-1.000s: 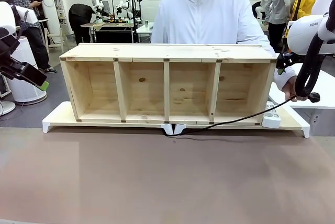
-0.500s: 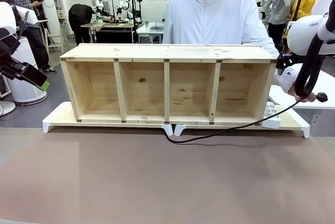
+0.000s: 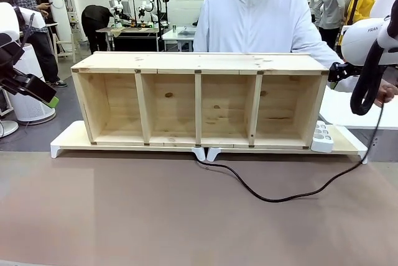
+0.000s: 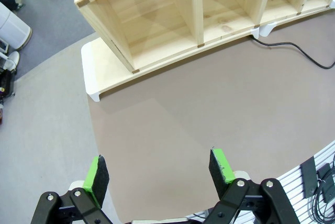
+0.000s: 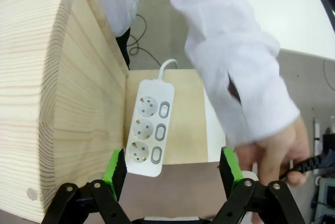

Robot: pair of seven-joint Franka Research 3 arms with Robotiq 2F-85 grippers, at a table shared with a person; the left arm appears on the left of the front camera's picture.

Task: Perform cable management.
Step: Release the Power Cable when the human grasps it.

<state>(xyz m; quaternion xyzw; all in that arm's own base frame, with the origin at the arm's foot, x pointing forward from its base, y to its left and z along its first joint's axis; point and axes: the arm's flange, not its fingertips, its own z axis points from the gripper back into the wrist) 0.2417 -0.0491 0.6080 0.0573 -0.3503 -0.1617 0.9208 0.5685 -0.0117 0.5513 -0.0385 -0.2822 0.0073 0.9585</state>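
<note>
The thin black cable (image 3: pixel 273 200) comes out from under the middle of the wooden shelf (image 3: pixel 199 61), loops over the brown table and rises at the right to a person's hand (image 3: pixel 386 94). In the right wrist view that hand (image 5: pixel 277 153) grips the cable's end (image 5: pixel 310 164). My right gripper (image 5: pixel 172 167) stands open above the white power strip (image 5: pixel 149 122), beside the shelf's right end, nothing between its green pads. My left gripper (image 4: pixel 158 170) hangs open over bare table at the left, far from the cable (image 4: pixel 293 48).
The shelf stands on a low pale wooden base board (image 3: pixel 68 138) across the table's far half. The power strip (image 3: pixel 321 137) lies on the board's right end. The person stands behind the shelf, one sleeve (image 5: pixel 225 51) reaching past my right gripper. The near table is bare brown surface but for the cable.
The person's hand has carried the cable's end up and to the right. The cable, taut along the board before, now sags in a wide loop onto the table. Both arms stayed still.
</note>
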